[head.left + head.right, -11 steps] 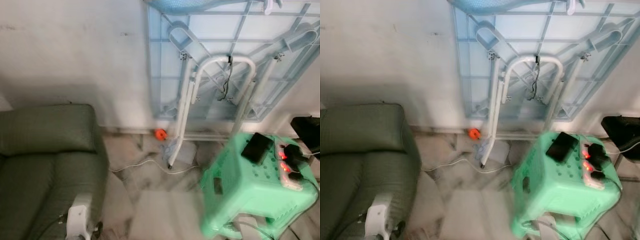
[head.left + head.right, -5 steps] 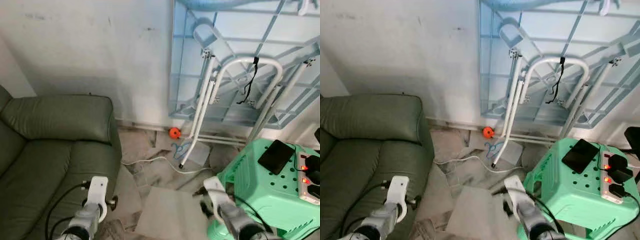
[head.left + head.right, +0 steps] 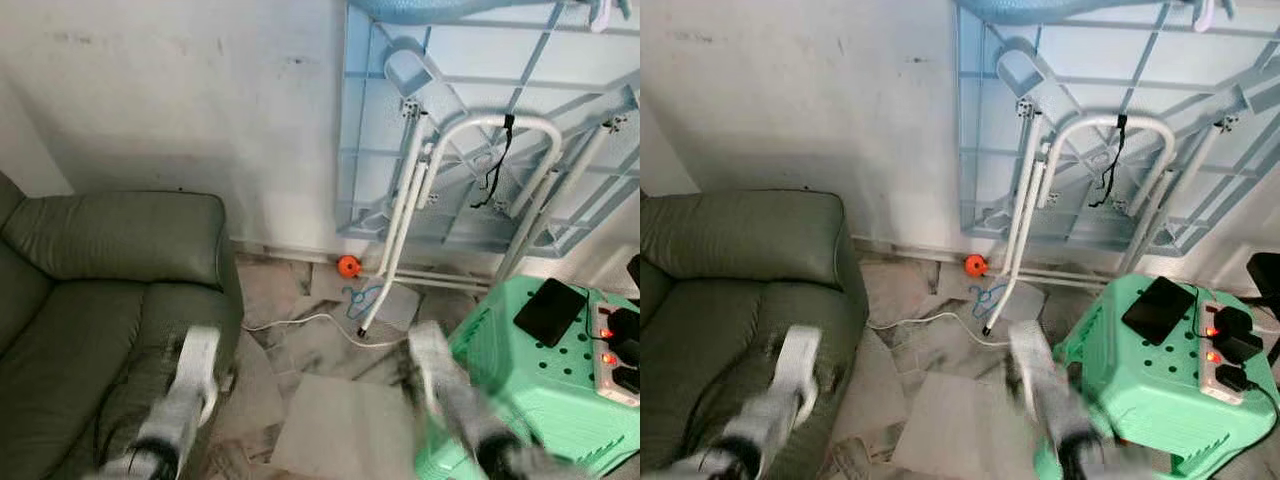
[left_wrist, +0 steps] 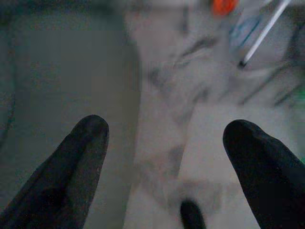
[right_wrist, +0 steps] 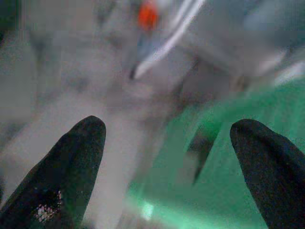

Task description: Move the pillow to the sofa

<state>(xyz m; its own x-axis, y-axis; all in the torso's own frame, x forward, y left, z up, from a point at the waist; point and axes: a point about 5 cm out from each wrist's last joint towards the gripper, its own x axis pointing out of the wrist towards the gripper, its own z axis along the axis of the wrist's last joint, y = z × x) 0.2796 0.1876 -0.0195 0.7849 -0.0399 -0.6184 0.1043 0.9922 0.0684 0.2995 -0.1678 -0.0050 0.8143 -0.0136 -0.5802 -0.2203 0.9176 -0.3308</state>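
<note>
The dark green sofa (image 3: 90, 300) fills the lower left, its armrest beside the marble floor. My left arm (image 3: 185, 390) is blurred by motion at the sofa's edge. In the left wrist view the left gripper (image 4: 167, 167) is open, over the line where sofa meets floor, with nothing between its fingers (image 4: 71, 167). My right arm (image 3: 445, 385) is also blurred, beside the green stool. The right gripper (image 5: 167, 167) is open too and holds nothing; floor and the stool lie beyond it.
A mint green plastic stool (image 3: 540, 410) at the lower right carries a power strip (image 3: 620, 350) and a black phone (image 3: 549, 312). A folded pale blue table (image 3: 480, 130) leans on the wall. An orange ball (image 3: 348, 266), a white cable (image 3: 300, 322) and a grey sheet (image 3: 340, 430) lie on the floor.
The camera swung left over the second, bringing more of the sofa into view. Both arms came up into the picture and are now blurred, reaching further forward.
</note>
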